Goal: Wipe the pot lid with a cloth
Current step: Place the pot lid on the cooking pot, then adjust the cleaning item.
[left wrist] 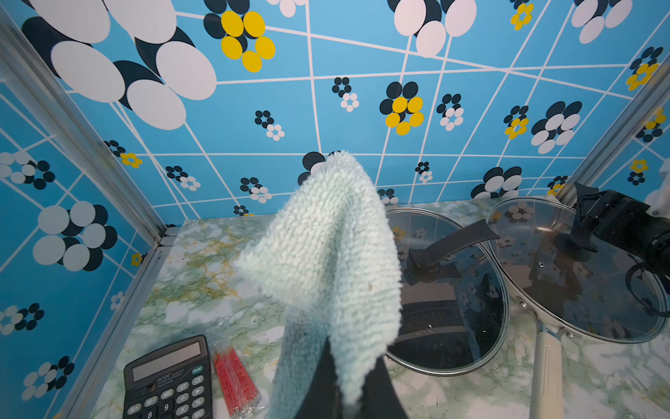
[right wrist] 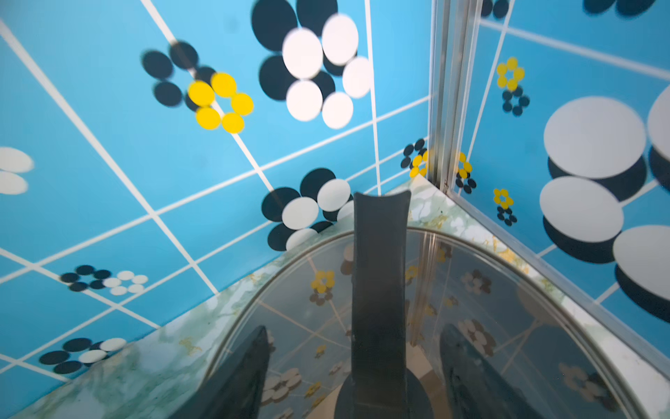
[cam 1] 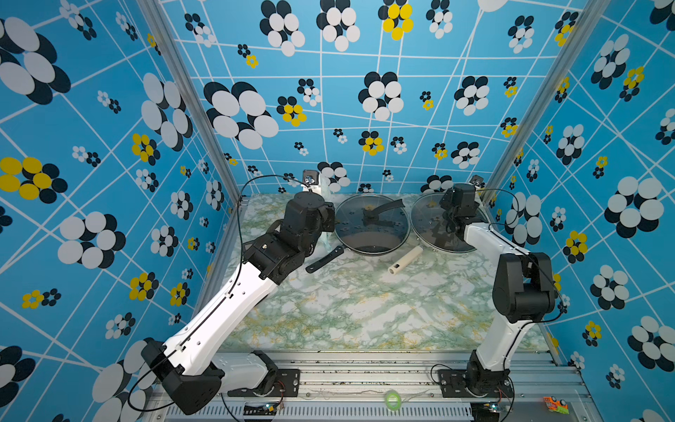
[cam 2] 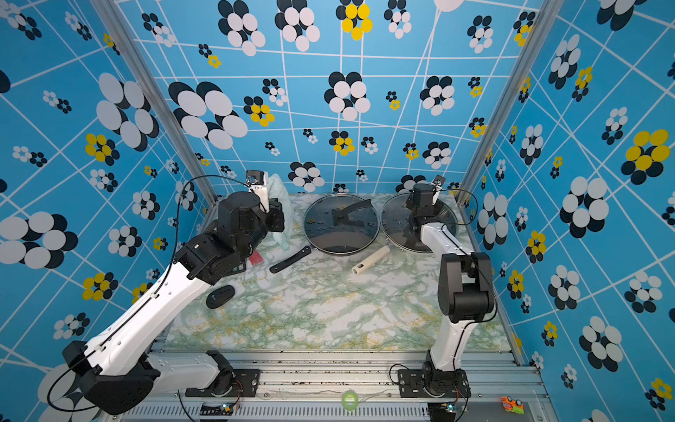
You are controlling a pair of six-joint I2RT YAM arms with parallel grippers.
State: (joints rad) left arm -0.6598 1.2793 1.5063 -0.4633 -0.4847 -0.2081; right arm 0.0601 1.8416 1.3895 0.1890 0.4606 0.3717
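Observation:
Two glass pot lids lie side by side at the back of the table, each on a pan. The right lid point(cam 1: 431, 219) point(right wrist: 489, 290) covers a cream-handled pan. My right gripper point(right wrist: 355, 328) stands open over it, with a finger on each side of its black handle point(right wrist: 380, 254) and clear gaps between. The left lid point(cam 1: 350, 223) point(left wrist: 453, 290) covers a black pan. My left gripper point(left wrist: 353, 362) is shut on the pale mint-green cloth point(left wrist: 326, 254) point(cam 2: 283, 219). It holds the cloth off the table, left of the left lid.
The black pan handle point(cam 1: 323, 260) and the cream pan handle point(cam 1: 405, 260) stick out toward the front. A calculator point(left wrist: 166, 381) and a red packet point(left wrist: 235, 377) lie under the left arm. A black oval object point(cam 2: 220, 296) lies at the left. The walls close in behind.

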